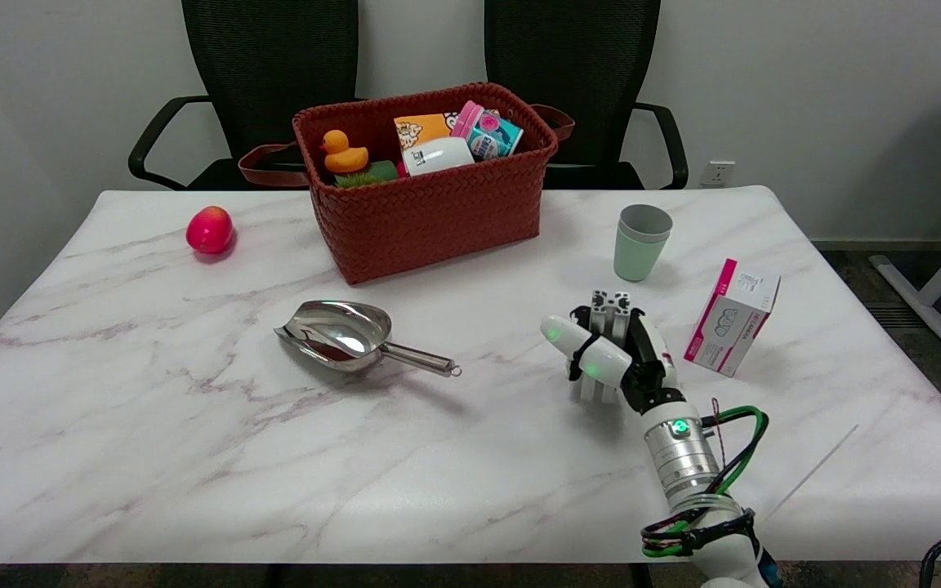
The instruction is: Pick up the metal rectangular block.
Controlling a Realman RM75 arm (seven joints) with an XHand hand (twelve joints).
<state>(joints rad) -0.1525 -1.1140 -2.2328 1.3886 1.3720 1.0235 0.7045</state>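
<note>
Reddish-brown woven basket [438, 214], pale green cup [640, 242], apparently pink-and-white box [732, 318].

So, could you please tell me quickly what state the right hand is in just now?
Right hand: closed around the metal rectangular block, holding it.

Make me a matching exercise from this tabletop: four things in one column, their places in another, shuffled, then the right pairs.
Things:
1. metal block
2. red apple
3. green cup
4. rubber duck

Places:
A. inside the woven basket
B. far left of the table
C. in the right hand
D. upright, right of the basket

Pairs: 1-C, 2-B, 3-D, 4-A
</note>
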